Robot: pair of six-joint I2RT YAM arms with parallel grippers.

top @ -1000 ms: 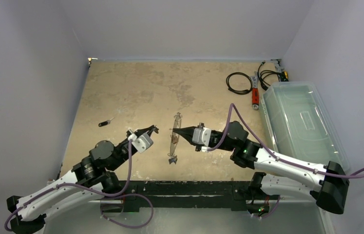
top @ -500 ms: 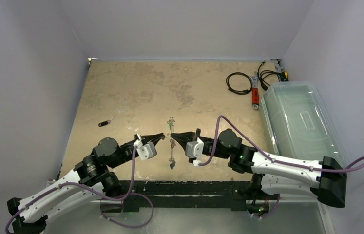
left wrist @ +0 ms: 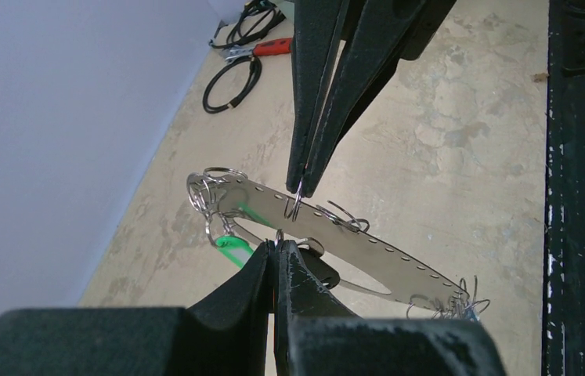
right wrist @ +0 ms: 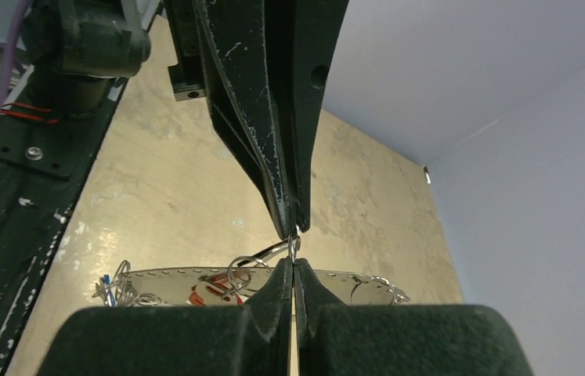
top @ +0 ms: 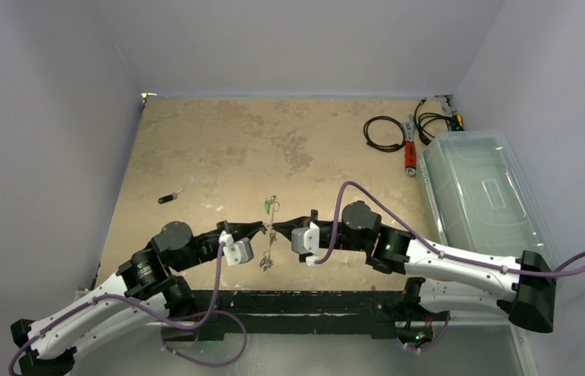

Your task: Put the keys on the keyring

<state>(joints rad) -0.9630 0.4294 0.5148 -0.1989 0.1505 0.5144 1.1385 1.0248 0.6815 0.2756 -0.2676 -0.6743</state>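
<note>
Clear lidded bin (top: 500, 200), red-handled tool (top: 409, 155) beside, black coiled cable (top: 367, 131)

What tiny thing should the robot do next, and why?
Probably open the left gripper and fetch the lone black key. Both grippers pinch small rings on the keyring, so the right gripper alone might hold it.

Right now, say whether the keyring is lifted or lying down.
Lifted: the keyring hangs above the table, pinched by the left gripper and right gripper.
</note>
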